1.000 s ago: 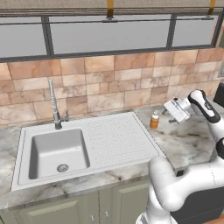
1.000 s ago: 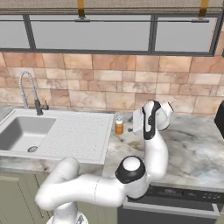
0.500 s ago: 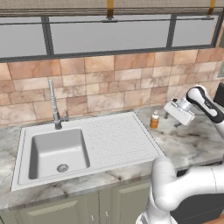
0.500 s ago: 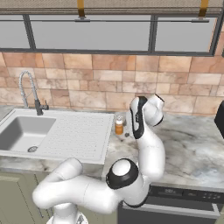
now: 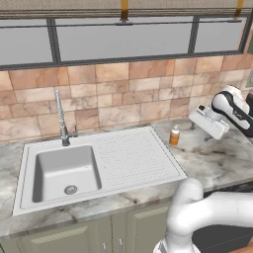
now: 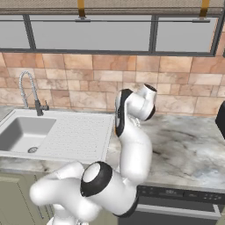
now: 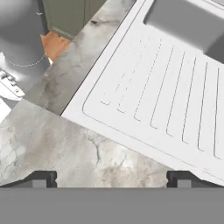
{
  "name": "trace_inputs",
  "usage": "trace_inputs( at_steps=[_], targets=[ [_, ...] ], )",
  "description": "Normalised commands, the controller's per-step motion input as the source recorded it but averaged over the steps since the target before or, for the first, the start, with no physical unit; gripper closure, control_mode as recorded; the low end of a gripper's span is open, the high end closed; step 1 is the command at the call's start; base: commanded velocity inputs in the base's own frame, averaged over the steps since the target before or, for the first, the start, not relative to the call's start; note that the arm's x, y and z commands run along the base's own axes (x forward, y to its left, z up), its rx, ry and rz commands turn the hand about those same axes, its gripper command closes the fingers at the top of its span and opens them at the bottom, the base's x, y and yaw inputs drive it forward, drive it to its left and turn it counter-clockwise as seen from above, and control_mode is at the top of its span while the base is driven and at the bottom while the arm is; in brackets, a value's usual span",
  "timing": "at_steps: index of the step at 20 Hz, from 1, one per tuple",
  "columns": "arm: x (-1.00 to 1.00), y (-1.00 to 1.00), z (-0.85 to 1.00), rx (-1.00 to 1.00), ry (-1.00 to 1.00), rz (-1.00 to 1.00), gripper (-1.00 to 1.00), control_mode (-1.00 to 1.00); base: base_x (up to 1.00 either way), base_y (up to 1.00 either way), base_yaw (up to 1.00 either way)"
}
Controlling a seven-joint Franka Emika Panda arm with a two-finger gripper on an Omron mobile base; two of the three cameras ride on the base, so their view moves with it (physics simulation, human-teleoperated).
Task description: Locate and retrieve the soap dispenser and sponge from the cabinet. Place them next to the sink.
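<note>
Left base view runs from the white inset sink point(image 5: 94, 165) with its chrome spring-coil faucet point(image 5: 61, 118), across the ribbed drainboard, to the small orange soap dispenser point(image 5: 174, 135) with its white pump top, standing upright on the marbled grey bench point(image 5: 217, 160) just off the sink's right edge. Just right of it and slightly above hangs the white hand point(image 5: 203, 118), its jaws spread wide and holding nothing. With the bottle set, the sound move is probably to draw the hand up and clear without clipping the pump top, then go for the sponge.
</note>
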Motion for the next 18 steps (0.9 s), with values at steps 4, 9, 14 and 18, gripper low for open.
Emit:
trace_inputs(
  at_steps=[4,9,14,18],
  targets=[
    [-0.35,0.08,0.49,-0.12,-0.22,0.27,-1.0,-1.0,0.0,0.0,0.0],
    [-0.25,0.1,0.53,-0.16,-0.17,0.33,-1.0,-1.0,0.0,0.0,0.0],
    [-0.29,0.14,0.46,-0.14,-0.16,0.31,-1.0,-1.0,0.0,0.0,0.0],
    [-0.49,0.13,0.15,-0.06,-0.16,0.21,-1.0,-1.0,0.0,0.0,0.0]
  ],
)
